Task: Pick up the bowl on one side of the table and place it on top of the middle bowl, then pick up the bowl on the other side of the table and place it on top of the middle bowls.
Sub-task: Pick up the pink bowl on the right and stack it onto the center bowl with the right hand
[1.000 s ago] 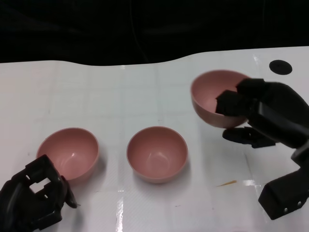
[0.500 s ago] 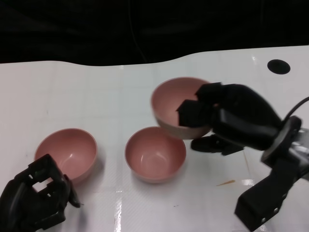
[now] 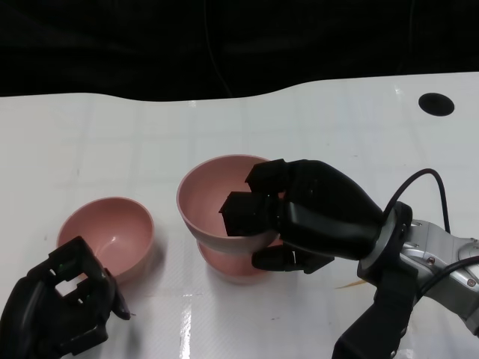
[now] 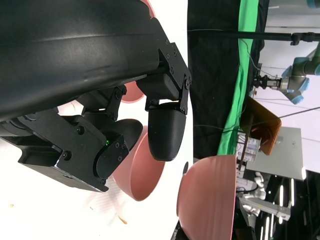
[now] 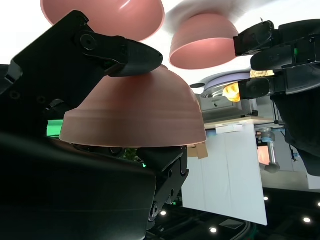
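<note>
White desk (image 3: 150,134) under a dark backdrop, 3 pink bowls in view. Right hand (image 3: 299,217) grips 1 bowl, the carried bowl (image 3: 213,202), fingers hooked over its rim and thumb beneath. It sits tilted directly over the middle bowl (image 3: 232,262); whether the 2 touch cannot be told. Left bowl (image 3: 108,235) rests on the desk, apart from the middle one. Left hand (image 3: 56,307) hovers at the near edge just beside the left bowl, fingers curled in, holding nothing. Black round hole (image 3: 436,103) at the desk's far right corner.
</note>
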Robot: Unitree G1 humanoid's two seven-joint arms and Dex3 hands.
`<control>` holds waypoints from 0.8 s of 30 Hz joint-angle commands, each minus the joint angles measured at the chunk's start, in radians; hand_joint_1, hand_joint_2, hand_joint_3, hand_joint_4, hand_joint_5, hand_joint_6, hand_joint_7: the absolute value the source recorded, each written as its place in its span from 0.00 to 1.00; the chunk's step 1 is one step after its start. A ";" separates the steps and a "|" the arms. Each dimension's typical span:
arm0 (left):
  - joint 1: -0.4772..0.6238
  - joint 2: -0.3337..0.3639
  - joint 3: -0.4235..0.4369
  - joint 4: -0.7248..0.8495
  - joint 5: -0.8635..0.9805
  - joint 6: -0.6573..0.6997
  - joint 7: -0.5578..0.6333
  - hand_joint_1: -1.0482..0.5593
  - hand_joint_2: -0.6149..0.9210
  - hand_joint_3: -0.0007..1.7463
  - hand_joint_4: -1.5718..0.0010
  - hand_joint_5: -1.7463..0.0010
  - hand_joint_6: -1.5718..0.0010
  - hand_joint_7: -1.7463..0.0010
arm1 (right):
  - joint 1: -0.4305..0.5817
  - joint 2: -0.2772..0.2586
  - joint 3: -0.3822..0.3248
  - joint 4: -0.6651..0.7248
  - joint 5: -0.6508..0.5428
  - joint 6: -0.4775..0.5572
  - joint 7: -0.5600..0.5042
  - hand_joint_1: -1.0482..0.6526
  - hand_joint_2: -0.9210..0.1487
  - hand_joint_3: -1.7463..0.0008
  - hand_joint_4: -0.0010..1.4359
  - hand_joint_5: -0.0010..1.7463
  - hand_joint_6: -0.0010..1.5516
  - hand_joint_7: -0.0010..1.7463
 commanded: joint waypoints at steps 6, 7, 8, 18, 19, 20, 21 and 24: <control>0.002 0.010 0.001 -0.003 0.001 -0.001 0.008 0.64 0.74 0.72 0.50 0.00 0.52 0.12 | -0.012 -0.005 0.008 0.013 -0.007 -0.001 -0.005 0.51 0.47 0.35 0.69 1.00 0.44 1.00; 0.002 0.010 0.002 -0.005 -0.002 0.004 0.008 0.64 0.74 0.72 0.50 0.00 0.52 0.12 | -0.013 -0.005 0.008 0.017 -0.007 -0.001 -0.006 0.51 0.47 0.35 0.69 1.00 0.44 1.00; 0.002 0.011 0.002 -0.006 -0.005 0.007 0.007 0.64 0.74 0.73 0.50 0.00 0.53 0.11 | -0.014 -0.004 0.009 0.019 -0.007 -0.001 -0.007 0.51 0.47 0.34 0.69 1.00 0.44 1.00; 0.009 0.006 0.001 -0.022 -0.004 0.021 0.021 0.64 0.73 0.74 0.51 0.00 0.53 0.10 | -0.010 -0.004 0.015 0.036 -0.011 -0.003 -0.012 0.52 0.50 0.34 0.68 1.00 0.43 1.00; 0.010 0.005 0.001 -0.024 -0.004 0.022 0.023 0.64 0.72 0.74 0.51 0.00 0.53 0.09 | -0.010 -0.004 0.015 0.037 -0.011 -0.003 -0.012 0.52 0.50 0.34 0.68 1.00 0.43 1.00; 0.010 0.005 0.001 -0.025 -0.004 0.023 0.023 0.64 0.72 0.74 0.51 0.00 0.53 0.09 | -0.010 -0.004 0.015 0.037 -0.011 -0.003 -0.013 0.52 0.50 0.34 0.69 1.00 0.43 1.00; 0.010 0.006 0.000 -0.026 -0.004 0.024 0.024 0.64 0.72 0.74 0.51 0.00 0.53 0.09 | -0.011 -0.004 0.015 0.037 -0.012 -0.003 -0.013 0.52 0.50 0.35 0.69 1.00 0.43 1.00; 0.007 0.006 0.000 -0.018 -0.010 0.016 0.012 0.64 0.73 0.74 0.50 0.00 0.53 0.09 | -0.015 -0.003 0.017 0.050 -0.017 -0.003 -0.019 0.52 0.49 0.35 0.69 1.00 0.43 1.00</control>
